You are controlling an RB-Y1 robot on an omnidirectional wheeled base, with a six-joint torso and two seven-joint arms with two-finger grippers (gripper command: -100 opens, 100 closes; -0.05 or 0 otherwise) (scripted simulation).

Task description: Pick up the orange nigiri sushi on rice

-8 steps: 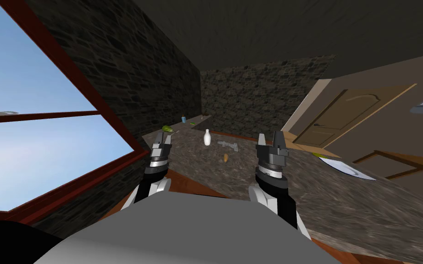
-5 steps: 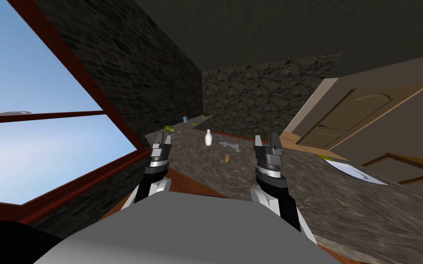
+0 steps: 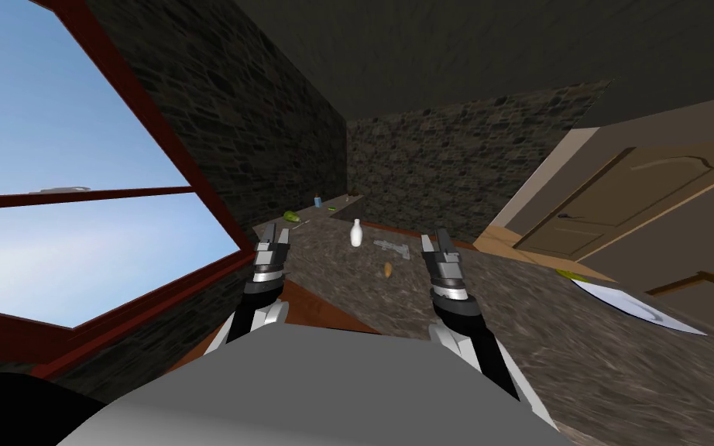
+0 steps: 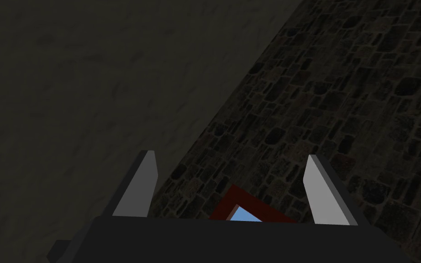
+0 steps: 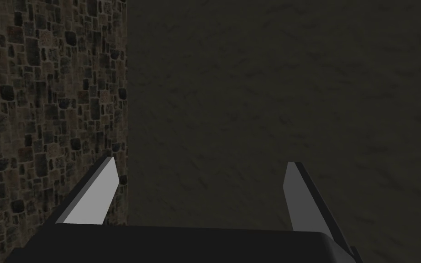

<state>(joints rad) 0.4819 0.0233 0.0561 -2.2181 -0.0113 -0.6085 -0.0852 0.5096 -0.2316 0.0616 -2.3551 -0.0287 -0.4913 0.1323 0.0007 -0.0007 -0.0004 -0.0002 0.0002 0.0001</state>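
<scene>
A small orange nigiri sushi (image 3: 387, 269) lies on the dark mottled stone counter (image 3: 549, 341), ahead of me and between my two arms. My left gripper (image 3: 276, 233) is raised at the counter's left end, open and empty (image 4: 229, 187). My right gripper (image 3: 434, 240) is raised to the right of the sushi and nearer to me, also open with nothing between its fingers (image 5: 200, 189). Both grippers point upward, well clear of the sushi.
Beyond the sushi stand a white bottle (image 3: 356, 232) and a grey gun-shaped object (image 3: 394, 248). A green item (image 3: 291, 216) and a small blue bottle (image 3: 317, 200) lie at the far left. A white plate (image 3: 642, 310) lies at the right. A large window (image 3: 69, 232) is on my left.
The whole head view has shifted: I have turned, so the door and plate slid right. My right gripper has rotated and now shows narrower. The sushi stays in place on the counter.
</scene>
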